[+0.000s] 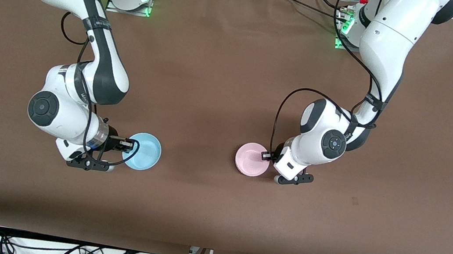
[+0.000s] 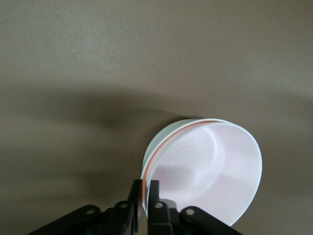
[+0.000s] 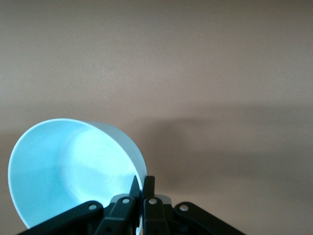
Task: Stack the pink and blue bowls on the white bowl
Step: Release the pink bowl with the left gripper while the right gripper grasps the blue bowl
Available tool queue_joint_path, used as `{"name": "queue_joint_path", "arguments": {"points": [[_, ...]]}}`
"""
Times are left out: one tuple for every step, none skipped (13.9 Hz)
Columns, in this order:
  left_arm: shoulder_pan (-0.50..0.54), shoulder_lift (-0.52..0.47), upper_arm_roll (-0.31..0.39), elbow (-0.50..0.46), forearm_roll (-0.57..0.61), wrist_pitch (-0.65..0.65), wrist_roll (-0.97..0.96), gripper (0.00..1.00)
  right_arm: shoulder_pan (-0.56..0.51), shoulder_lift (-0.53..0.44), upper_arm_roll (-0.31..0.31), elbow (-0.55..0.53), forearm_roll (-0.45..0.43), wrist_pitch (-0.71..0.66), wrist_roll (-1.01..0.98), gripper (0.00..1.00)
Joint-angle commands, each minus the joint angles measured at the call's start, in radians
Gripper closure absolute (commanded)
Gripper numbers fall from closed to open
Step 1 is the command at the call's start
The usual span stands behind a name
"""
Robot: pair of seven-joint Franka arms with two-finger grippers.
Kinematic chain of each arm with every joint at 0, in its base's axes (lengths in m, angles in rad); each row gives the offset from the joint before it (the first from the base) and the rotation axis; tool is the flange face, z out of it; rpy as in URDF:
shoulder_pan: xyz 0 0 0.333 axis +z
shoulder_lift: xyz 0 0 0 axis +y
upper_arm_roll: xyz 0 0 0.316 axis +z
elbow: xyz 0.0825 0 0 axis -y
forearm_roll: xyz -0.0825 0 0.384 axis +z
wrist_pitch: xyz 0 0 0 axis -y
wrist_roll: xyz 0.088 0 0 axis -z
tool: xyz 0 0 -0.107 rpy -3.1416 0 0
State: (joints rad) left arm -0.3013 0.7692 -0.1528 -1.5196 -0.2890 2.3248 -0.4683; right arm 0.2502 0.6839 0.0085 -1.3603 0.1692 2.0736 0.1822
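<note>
Both arms: glossy white shells, black joint bands and round black end caps. Black cables looping along forearms. Green lights glowing at bases, red buttons beside them. Left gripper (image 2: 145, 196) and right gripper (image 3: 141, 188): black fingers showing silver screws.

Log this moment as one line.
left end effector: opening at pink bowl rim | right end effector: shut on blue bowl rim | white bowl: under pink bowl

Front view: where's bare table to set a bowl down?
Widest bare patch: the table between the blue bowl and the pink bowl, running up toward the bases. Also bare: the strip nearer the camera than both bowls. Crowded: at each bowl's rim, where the right gripper clamps the blue one and the left gripper is letting go of the pink one.
</note>
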Motion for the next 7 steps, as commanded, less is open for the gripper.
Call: {"name": "queue_joint_path", "arguments": {"points": [[0.004, 0.002, -0.004, 0.013, 0.005, 0.007, -0.033, 0.00, -0.003, 0.003, 0.005, 0.021, 0.015, -0.020, 0.003, 1.00], [0.005, -0.005, -0.004, 0.015, 0.004, 0.004, -0.036, 0.00, 0.000, 0.003, 0.005, 0.021, 0.015, -0.020, 0.005, 1.00], [0.010, -0.022, -0.002, 0.016, 0.004, -0.008, -0.049, 0.00, 0.009, 0.003, 0.005, 0.021, 0.015, -0.020, 0.013, 1.00], [0.016, -0.048, -0.002, 0.016, 0.004, -0.030, -0.062, 0.00, 0.020, 0.003, 0.005, 0.021, 0.015, -0.020, 0.040, 1.00], [0.028, -0.076, -0.002, 0.016, 0.004, -0.077, -0.062, 0.00, 0.033, 0.003, 0.005, 0.021, 0.015, -0.015, 0.078, 1.00], [0.046, -0.106, 0.001, 0.013, 0.008, -0.117, -0.062, 0.00, 0.055, 0.005, 0.005, 0.023, 0.015, -0.010, 0.124, 1.00], [0.071, -0.144, 0.009, 0.010, 0.016, -0.160, -0.055, 0.00, 0.082, 0.006, 0.007, 0.023, 0.015, -0.006, 0.181, 1.00]]}}
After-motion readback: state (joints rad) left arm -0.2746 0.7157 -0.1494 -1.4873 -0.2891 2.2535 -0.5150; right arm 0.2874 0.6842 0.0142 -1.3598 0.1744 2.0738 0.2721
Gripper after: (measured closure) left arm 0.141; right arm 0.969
